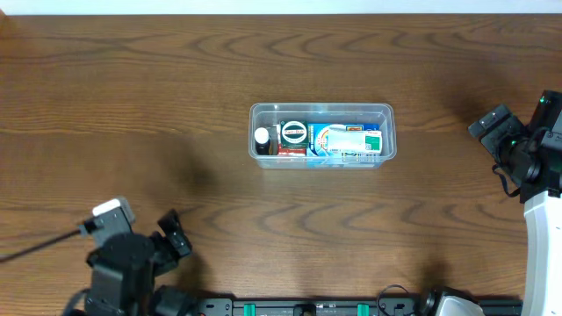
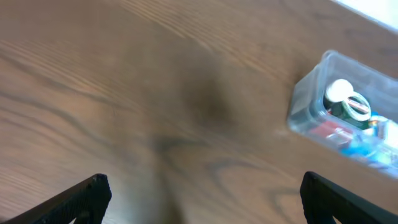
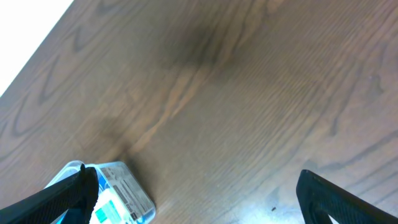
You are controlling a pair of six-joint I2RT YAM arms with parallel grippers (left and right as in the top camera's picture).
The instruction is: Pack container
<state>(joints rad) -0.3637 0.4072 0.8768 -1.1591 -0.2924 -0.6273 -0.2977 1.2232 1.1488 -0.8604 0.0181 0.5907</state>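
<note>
The clear plastic container (image 1: 321,133) stands at the middle of the table. It holds a white-capped bottle, a round tin, a red packet and blue-and-white boxes. It also shows at the right of the left wrist view (image 2: 348,112) and at the bottom left of the right wrist view (image 3: 121,196). My left gripper (image 2: 202,199) is open and empty over bare wood near the front left; it shows in the overhead view (image 1: 171,237). My right gripper (image 3: 196,196) is open and empty at the right edge (image 1: 500,132), away from the container.
The table is dark brown wood (image 1: 132,105). A white strip (image 1: 281,5) runs along its far edge. A black rail (image 1: 316,307) runs along the front edge between the arm bases.
</note>
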